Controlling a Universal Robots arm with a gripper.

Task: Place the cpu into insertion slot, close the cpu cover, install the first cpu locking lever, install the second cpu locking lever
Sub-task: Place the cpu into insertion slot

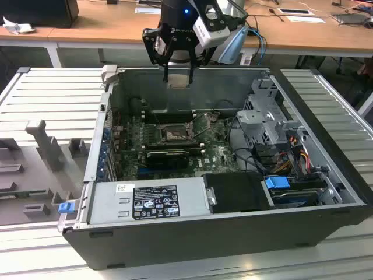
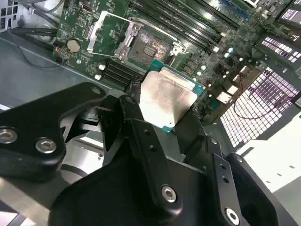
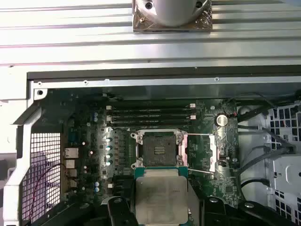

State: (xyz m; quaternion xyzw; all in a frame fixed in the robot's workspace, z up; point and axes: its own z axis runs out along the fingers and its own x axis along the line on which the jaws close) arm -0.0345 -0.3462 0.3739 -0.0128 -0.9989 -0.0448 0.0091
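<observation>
The claw [image 1: 178, 79] was clamped on the cpu [image 1: 178, 84], its matte black fingers [image 2: 135, 90] pressed against two opposite edges of the chip. In both wrist views the cpu [image 2: 167, 96] [image 3: 161, 197] was a flat square with a dull silver-grey lid, faintly smudged, its corners rounded, seated on a thin teal-green border. It hung level in the air, well apart from the insertion slot [image 3: 159, 149] and touching nothing but the claw.

The insertion slot [image 2: 149, 47] lay bare: a dark square field of fine contacts inside a bright metal frame. The cpu cover [image 3: 205, 151], a thin metal frame, was swung open and lay beside the slot, and two thin wire levers [image 3: 197, 135] stood loose along that same side. Nothing lay over the slot, so the room above it was open.

Around the slot spread the green motherboard [image 3: 84, 141], studded with small cans and chips, and long black memory slots [image 3: 150, 115] ran just beside it. In the exterior view the slot [image 1: 173, 135] sat deep inside the open computer case [image 1: 192, 233], walled by grey sheet metal, with a boxy power supply [image 1: 148, 201] nearer the camera than the slot. The case rested on a ribbed grey counter [image 1: 326, 99].
</observation>
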